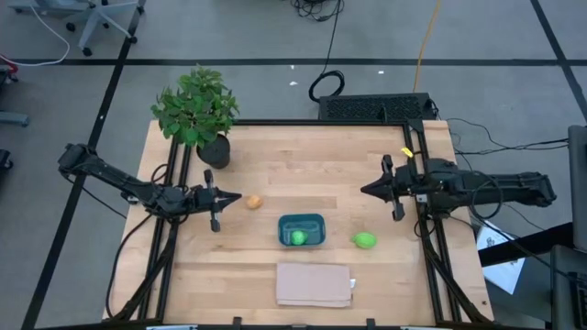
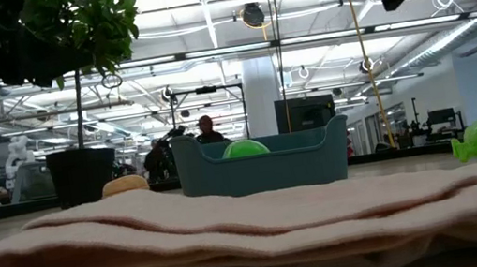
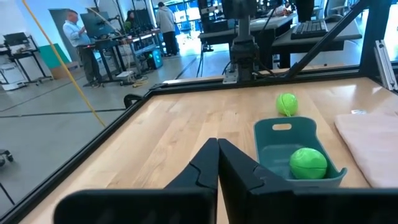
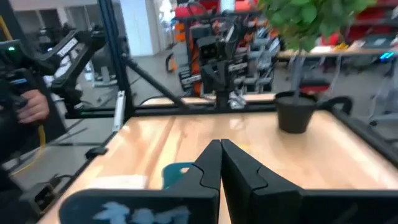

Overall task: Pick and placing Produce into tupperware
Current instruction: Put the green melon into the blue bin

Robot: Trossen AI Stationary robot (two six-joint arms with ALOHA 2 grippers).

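left gripper (image 1: 237, 198): jaws closed, empty, beside orange-tan produce (image 1: 254, 202) | right gripper (image 1: 365, 190): closed, empty | one green produce (image 1: 298, 237) sits in tupperware (image 1: 302, 220) | other green (image 1: 365, 241) just right of it

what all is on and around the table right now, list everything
small bright green round produce: 2; one inside the container, one on the wood to its right
small orange-tan round produce: 1, left of the container
teal-blue rectangular plastic container: 1, table centre
flat beige folded cloth: 1, front edge
leafy green potted plant: 1, back-left corner
people: several, room behind
left gripper: shut, beside the orange-tan item
right gripper: shut, right side
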